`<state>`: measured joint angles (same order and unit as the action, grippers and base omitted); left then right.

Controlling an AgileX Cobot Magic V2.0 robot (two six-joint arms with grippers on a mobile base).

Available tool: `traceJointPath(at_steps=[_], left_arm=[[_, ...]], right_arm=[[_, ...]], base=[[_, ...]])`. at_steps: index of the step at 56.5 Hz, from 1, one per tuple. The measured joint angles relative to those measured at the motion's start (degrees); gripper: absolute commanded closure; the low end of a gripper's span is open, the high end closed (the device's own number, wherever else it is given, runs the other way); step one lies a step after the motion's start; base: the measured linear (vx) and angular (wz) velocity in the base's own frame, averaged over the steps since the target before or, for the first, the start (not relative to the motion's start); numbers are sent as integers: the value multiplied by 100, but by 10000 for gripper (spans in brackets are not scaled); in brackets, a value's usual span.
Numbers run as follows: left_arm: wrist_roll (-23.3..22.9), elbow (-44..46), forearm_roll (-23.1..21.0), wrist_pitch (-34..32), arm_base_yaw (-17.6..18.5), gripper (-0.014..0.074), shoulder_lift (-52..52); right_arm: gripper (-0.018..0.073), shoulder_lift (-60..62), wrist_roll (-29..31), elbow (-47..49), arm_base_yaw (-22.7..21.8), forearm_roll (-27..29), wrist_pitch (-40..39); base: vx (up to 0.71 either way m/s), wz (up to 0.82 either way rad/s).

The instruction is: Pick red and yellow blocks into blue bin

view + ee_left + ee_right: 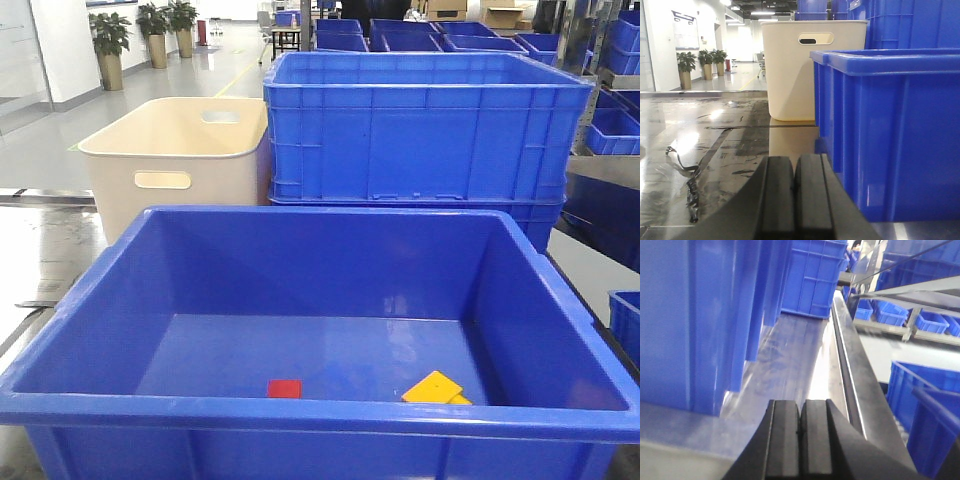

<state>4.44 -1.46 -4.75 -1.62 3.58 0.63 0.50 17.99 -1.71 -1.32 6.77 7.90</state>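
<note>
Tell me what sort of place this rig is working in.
Probably a warehouse or factory floor with an office-style lobby behind: stacked blue crates on the worktable, more blue bins on racks, and a polished floor with potted plants in the background.

Bin [120,330]: plain saturated blue.
Square block [284,388]: red.
Brick [434,387]: yellow.
Tub [150,150]: cream.
Crate [420,130]: blue, ribbed.
Left tool [795,200]: black.
Right tool [800,445]: black.
Bench [715,135]: glossy grey.
</note>
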Motion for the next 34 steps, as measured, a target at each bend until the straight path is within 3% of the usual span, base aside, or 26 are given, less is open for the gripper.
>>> traceJointPath(at_steps=[23, 27, 34], left_arm=[[0, 0, 0, 0, 0, 603, 0], [0, 0, 0, 0, 0, 603, 0], [0, 0, 0, 0, 0, 603, 0]], right_arm=[[569, 0, -40, -6, 5, 0, -254], [569, 0, -308, -6, 5, -79, -332], [569, 0, -1334, -6, 5, -743, -537]], base=[[0, 0], [0, 0], [0, 0]])
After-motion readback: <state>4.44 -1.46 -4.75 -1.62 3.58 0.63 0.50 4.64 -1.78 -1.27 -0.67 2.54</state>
